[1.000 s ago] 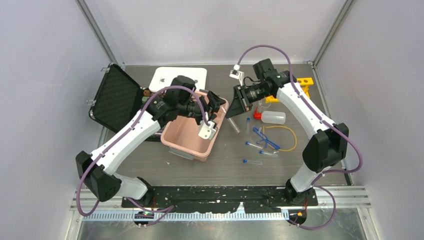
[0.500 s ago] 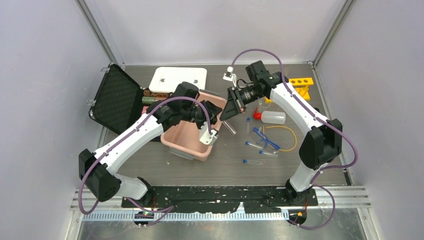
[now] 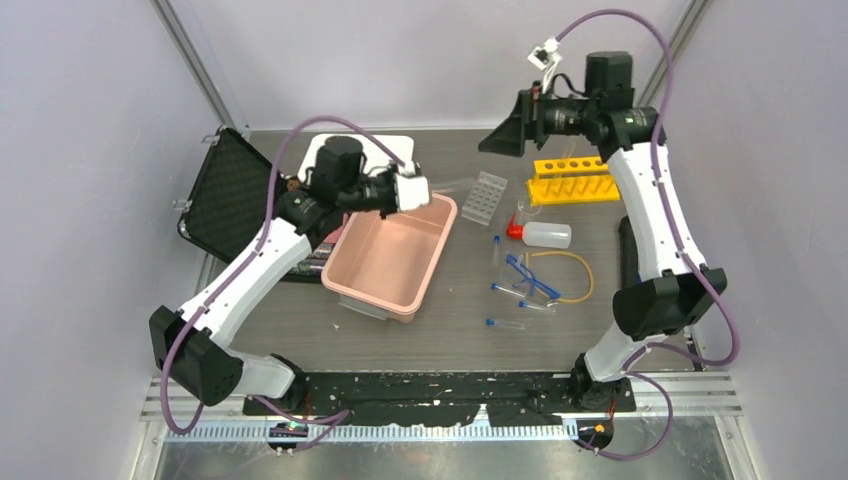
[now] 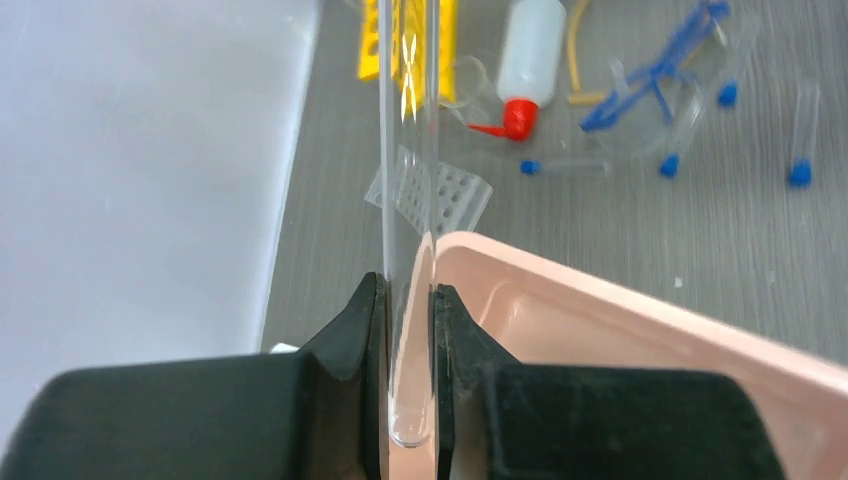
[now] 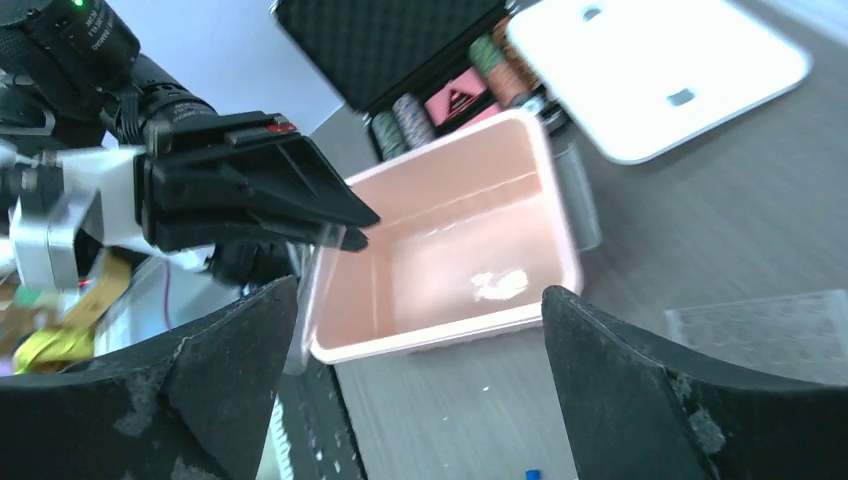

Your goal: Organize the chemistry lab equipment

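My left gripper [image 4: 405, 292] is shut on a long clear test tube [image 4: 405, 150], which sticks out over the back rim of the pink tub [image 4: 620, 305]. In the top view the left gripper [image 3: 425, 190] hangs above the tub's far corner. My right gripper [image 3: 505, 135] is raised at the back, open and holding nothing [image 5: 418, 292]. The clear tube tray [image 3: 487, 195] and the yellow tube rack [image 3: 575, 180] lie behind the squeeze bottle [image 3: 547, 236]. Blue safety glasses [image 3: 530, 277], yellow tubing [image 3: 578, 268], a clear funnel [image 3: 524, 208] and blue-capped test tubes [image 3: 505, 323] lie to the right of the tub.
A white lid [image 3: 345, 152] lies behind the pink tub [image 3: 385, 255]. An open black case [image 3: 235, 195] sits at the left edge. Grey walls close in on three sides. The right wrist view shows the case [image 5: 400, 30] with coloured rolls inside it.
The left gripper closed on the clear test tube and the right gripper let go. The right arm rose and drew back to the right; the left arm pulled back over the tub's far corner.
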